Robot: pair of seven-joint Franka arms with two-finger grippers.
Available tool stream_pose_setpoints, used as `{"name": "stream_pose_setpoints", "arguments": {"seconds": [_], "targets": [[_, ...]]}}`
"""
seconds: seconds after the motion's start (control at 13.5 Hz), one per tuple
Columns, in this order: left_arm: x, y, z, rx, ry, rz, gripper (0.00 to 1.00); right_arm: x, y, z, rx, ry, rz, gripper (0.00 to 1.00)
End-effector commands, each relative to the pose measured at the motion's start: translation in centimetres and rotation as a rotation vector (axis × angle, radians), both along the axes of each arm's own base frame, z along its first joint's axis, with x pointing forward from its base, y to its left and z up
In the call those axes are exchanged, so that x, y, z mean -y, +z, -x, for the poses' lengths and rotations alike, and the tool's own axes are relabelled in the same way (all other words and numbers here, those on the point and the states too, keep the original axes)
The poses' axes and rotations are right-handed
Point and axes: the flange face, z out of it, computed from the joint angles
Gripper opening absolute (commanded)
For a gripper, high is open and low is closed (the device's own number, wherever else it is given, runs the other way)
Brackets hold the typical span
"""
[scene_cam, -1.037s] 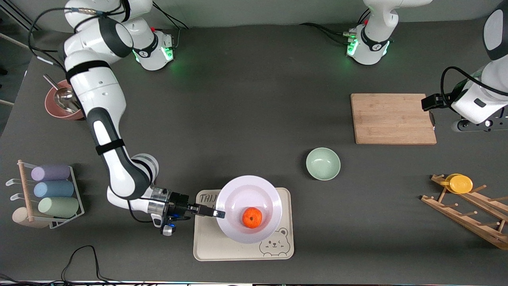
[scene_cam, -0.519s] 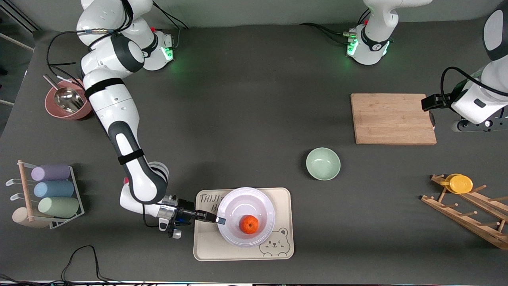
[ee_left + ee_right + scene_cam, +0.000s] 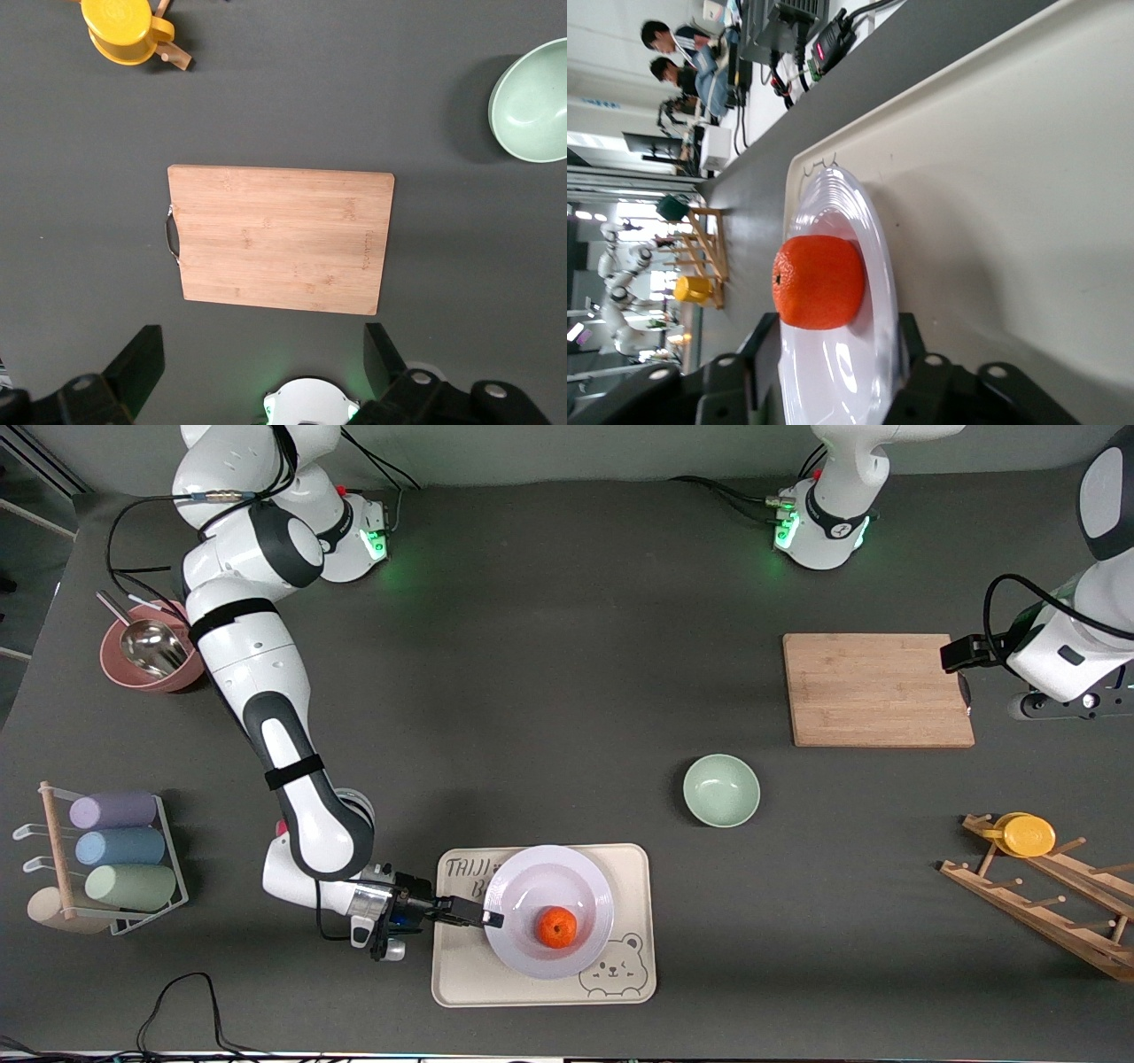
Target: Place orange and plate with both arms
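The white plate [image 3: 547, 881] lies on the beige bear tray [image 3: 461, 974], and the orange [image 3: 557, 927] rests in it. My right gripper [image 3: 490, 918] is low over the tray's edge toward the right arm's end, opening at the plate's rim. In the right wrist view the plate [image 3: 833, 190] runs between the gripper's [image 3: 833, 341] fingers with the orange [image 3: 819, 282] just past them, above the tray [image 3: 992, 177]. My left gripper [image 3: 966, 691] waits open and empty above the cutting board's edge; its fingers stand wide apart in the left wrist view [image 3: 261, 354].
A pale green bowl [image 3: 721, 790] stands between the tray and a wooden cutting board [image 3: 877, 689]. A yellow cup [image 3: 1026, 834] hangs on a wooden rack [image 3: 1045, 903]. A pink bowl with a metal scoop [image 3: 142, 657] and a rack of rolled cloths [image 3: 115, 850] are at the right arm's end.
The right gripper has lowered the plate with the orange onto the bear tray, and the right arm's elbow has swung inward. The left arm has not moved.
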Motion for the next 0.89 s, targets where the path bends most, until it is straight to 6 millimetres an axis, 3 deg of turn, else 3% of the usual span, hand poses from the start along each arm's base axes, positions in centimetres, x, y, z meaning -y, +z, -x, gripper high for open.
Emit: {"name": "stream_pose_setpoints", "arguments": {"seconds": [0.0, 0.3, 0.44, 0.59, 0.67, 0.81], "targets": [[0.2, 0.3, -0.3, 0.002, -0.001, 0.004, 1.0, -0.2, 1.2, -0.2, 0.02, 0.087, 0.08, 1.0], [0.2, 0.3, -0.3, 0.002, -0.001, 0.004, 1.0, -0.3, 5.5, -0.5, 0.028, 0.212, 0.241, 1.0], [0.2, 0.3, -0.3, 0.002, -0.001, 0.004, 1.0, -0.4, 9.0, -0.5, 0.03, 0.298, 0.334, 1.0], [0.2, 0.4, -0.3, 0.004, -0.001, 0.004, 1.0, 0.7, 14.8, -0.3, 0.056, 0.369, 0.429, 1.0], [0.2, 0.3, -0.3, 0.002, -0.001, 0.004, 1.0, 2.8, 17.7, -0.3, 0.038, 0.375, 0.506, 1.0], [0.2, 0.3, -0.3, 0.002, -0.001, 0.004, 1.0, 5.3, 22.5, 0.9, -0.013, 0.421, 0.576, 1.0]]}}
